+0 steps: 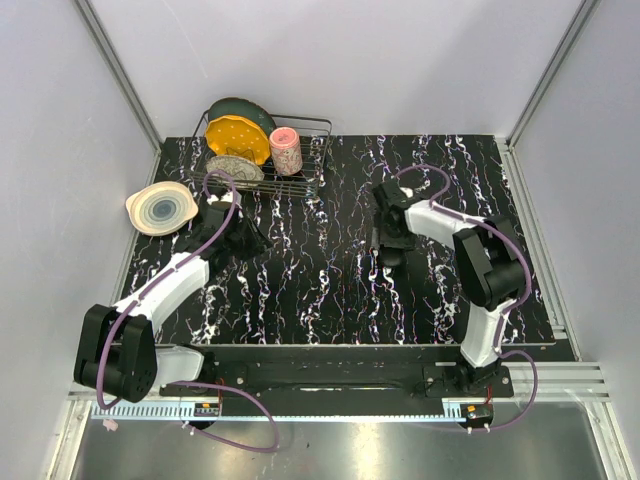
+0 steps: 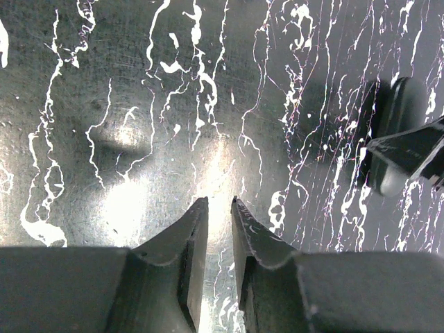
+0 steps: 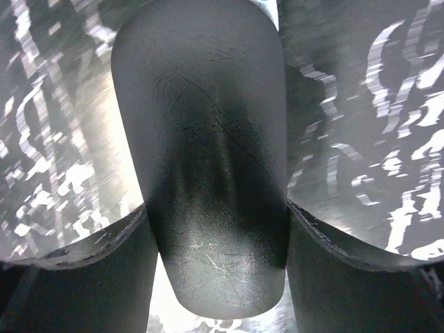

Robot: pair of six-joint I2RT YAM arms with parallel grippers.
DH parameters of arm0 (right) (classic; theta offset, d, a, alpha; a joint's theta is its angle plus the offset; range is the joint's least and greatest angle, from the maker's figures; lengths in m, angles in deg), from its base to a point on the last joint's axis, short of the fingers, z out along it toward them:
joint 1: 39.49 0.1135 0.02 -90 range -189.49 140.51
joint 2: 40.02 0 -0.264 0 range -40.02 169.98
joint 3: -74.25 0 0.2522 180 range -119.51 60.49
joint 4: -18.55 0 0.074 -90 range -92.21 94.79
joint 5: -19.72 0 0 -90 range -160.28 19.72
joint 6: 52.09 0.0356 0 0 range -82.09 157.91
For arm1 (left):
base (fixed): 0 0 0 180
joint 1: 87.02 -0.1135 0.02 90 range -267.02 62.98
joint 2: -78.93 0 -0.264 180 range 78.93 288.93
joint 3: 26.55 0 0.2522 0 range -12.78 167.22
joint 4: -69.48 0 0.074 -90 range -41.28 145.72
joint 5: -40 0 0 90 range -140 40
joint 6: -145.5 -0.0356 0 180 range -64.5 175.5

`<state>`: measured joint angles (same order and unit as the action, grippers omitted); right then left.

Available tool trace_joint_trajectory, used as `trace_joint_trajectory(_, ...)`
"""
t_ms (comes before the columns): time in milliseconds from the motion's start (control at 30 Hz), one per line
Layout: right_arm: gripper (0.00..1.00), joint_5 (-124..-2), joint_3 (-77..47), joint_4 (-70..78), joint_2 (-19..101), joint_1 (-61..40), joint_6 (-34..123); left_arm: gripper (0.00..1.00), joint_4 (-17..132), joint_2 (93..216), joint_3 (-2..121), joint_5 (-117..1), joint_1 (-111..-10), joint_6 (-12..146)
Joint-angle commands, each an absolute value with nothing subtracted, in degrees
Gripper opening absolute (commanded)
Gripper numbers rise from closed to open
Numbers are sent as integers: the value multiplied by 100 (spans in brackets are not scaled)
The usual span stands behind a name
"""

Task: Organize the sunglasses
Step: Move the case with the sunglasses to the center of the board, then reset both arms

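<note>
Sunglasses: I can't make them out in any view, so I can't tell their look or position. Bench (image 1: 330,290) is black with white veining, with pale walls on 3 sides. Wire rack (image 1: 318,140) at back-left holds a yellow plate (image 1: 238,138) and 1 pink cup (image 1: 286,150). A cream bowl (image 1: 160,208) sits near it. Right jaws pinch the black case (image 3: 208,139). Left jaws are slightly spread with nothing between.

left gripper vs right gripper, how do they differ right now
The left gripper holds nothing, its fingers a narrow gap apart; the right gripper has its fingers spread wide around the black glasses case. The left sits nearer the dish rack, the right mid-table. Both point down at the table.
</note>
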<state>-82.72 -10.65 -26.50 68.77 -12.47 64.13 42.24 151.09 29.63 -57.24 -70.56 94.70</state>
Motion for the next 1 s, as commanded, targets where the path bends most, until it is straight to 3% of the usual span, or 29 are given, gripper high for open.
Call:
trace_joint_trajectory(0, 52, -8768, -842, -2641, 6791, -1734, 6095, 25, 4341, 15100, 3186, -5642, -7094, 9391)
trace_joint_trajectory(200, 53, -8821, -824, -2456, 6949, -2200, 5918, 27, 4315, 15012, 3142, -5571, -7094, 9374)
trace_joint_trajectory(267, 57, -8734, -868, -2386, 6975, -2244, 5892, 30, 4306, 15012, 3151, -5554, -7103, 9365)
trace_joint_trajectory(367, 66, -8558, -921, -2368, 6967, -2244, 5856, 48, 4306, 14951, 3134, -5458, -7103, 9365)
trace_joint_trajectory(400, 78, -8522, -921, -2377, 6949, -2244, 5856, 54, 4306, 14890, 3116, -5413, -7103, 9365)
trace_joint_trajectory(533, 98, -8189, -789, -2167, 6634, -2244, 5769, 76, 4288, 14714, 3098, -5264, -7103, 9312)
trace_joint_trajectory(700, 100, -7986, -877, -2219, 6300, -2236, 5760, 98, 4122, 14564, 3177, -5132, -7094, 9251)
trace_joint_trajectory(967, 100, -8153, -869, -2816, 4894, -2244, 6093, 99, 3472, 14187, 3538, -5044, -7103, 9048)
